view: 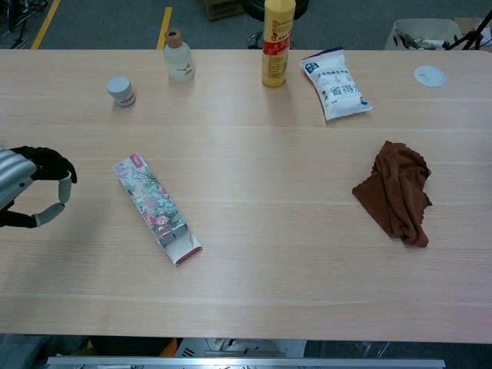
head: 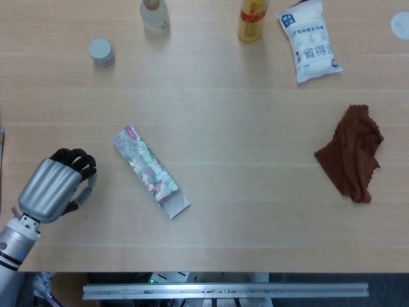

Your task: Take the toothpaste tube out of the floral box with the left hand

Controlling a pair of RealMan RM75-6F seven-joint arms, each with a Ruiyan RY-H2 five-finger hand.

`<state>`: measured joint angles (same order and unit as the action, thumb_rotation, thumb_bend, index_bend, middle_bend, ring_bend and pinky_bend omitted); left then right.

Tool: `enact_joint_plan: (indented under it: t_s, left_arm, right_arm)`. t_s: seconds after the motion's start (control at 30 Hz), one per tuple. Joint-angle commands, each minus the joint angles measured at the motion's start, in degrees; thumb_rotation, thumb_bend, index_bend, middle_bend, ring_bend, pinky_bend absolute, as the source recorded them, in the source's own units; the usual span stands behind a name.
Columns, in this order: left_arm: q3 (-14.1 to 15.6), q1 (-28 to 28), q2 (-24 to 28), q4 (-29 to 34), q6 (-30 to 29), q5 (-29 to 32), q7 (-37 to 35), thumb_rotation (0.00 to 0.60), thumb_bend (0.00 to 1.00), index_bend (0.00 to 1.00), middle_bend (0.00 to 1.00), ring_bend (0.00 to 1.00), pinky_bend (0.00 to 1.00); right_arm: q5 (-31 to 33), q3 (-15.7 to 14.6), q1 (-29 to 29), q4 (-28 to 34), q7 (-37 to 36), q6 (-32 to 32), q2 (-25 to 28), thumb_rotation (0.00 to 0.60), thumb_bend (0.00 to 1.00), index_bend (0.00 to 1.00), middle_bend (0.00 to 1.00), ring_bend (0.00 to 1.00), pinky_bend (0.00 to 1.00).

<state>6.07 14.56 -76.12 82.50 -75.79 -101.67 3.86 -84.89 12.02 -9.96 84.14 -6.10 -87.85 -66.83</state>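
The floral box [head: 150,170] [view: 156,206] lies flat and slantwise on the table, left of centre, its open flap end toward the near right. No toothpaste tube shows; the inside of the box is hidden. My left hand [head: 57,185] [view: 31,192] hovers to the left of the box, apart from it, holding nothing, thumb and fingers curled with their tips about touching. My right hand appears in neither view.
A brown cloth [head: 353,152] lies crumpled at the right. Along the far edge stand a small white jar [head: 101,51], a clear bottle [head: 154,15], a yellow bottle [head: 252,20] and a white pouch [head: 308,41]. A white lid [view: 429,74] sits at far right.
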Motion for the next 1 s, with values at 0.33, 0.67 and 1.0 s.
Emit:
enact_joint_plan:
  t_s: [0.33, 0.67, 1.0]
  left_arm:
    - [2.5, 0.7, -2.1, -1.3, 0.5, -1.9, -1.5, 0.600, 0.36, 0.57, 0.39, 0.28, 0.33]
    - [3.4, 1.0, -4.2, -3.9, 1.2, -2.1, -1.5, 0.600, 0.36, 0.57, 0.39, 0.28, 0.33]
    - [4.2, 1.5, -7.7, -8.5, 2.1, -2.9, 0.3, 0.600, 0.36, 0.50, 0.38, 0.28, 0.33]
  right_arm:
    - [0.5, -0.1, -0.2, -1.1, -1.2, 0.1, -0.2, 0.600, 0.29, 0.57, 0.39, 0.26, 0.36]
    - [0.5, -0.4, -0.1, -1.4, -1.5, -0.2, -0.4, 0.600, 0.29, 0.57, 0.39, 0.26, 0.36]
    - [0.7, -0.8, 0.1, -2.0, -2.2, -0.2, -0.6, 0.600, 0.29, 0.57, 0.39, 0.26, 0.36]
